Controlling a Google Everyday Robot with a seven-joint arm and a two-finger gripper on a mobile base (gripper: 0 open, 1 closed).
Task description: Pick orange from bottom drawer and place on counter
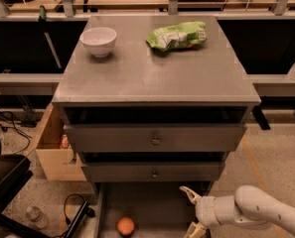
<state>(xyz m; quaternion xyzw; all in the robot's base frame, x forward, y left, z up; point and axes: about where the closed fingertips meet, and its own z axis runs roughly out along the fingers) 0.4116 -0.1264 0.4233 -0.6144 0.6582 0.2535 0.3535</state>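
The orange [125,226] lies on the grey floor of the pulled-out bottom drawer [157,207], near the bottom edge of the camera view. My gripper [191,210] is low at the drawer's right side, to the right of the orange and apart from it. Its pale fingers [188,193] are spread open and hold nothing. The white arm [256,212] comes in from the lower right. The grey counter [152,68] tops the cabinet above.
A white bowl [98,40] and a green snack bag [177,35] sit on the counter's far part. Two shut drawers with round knobs [155,141] lie above the open one. A wooden box [55,148] stands left of the cabinet, with cables and a bottle [34,216] on the floor.
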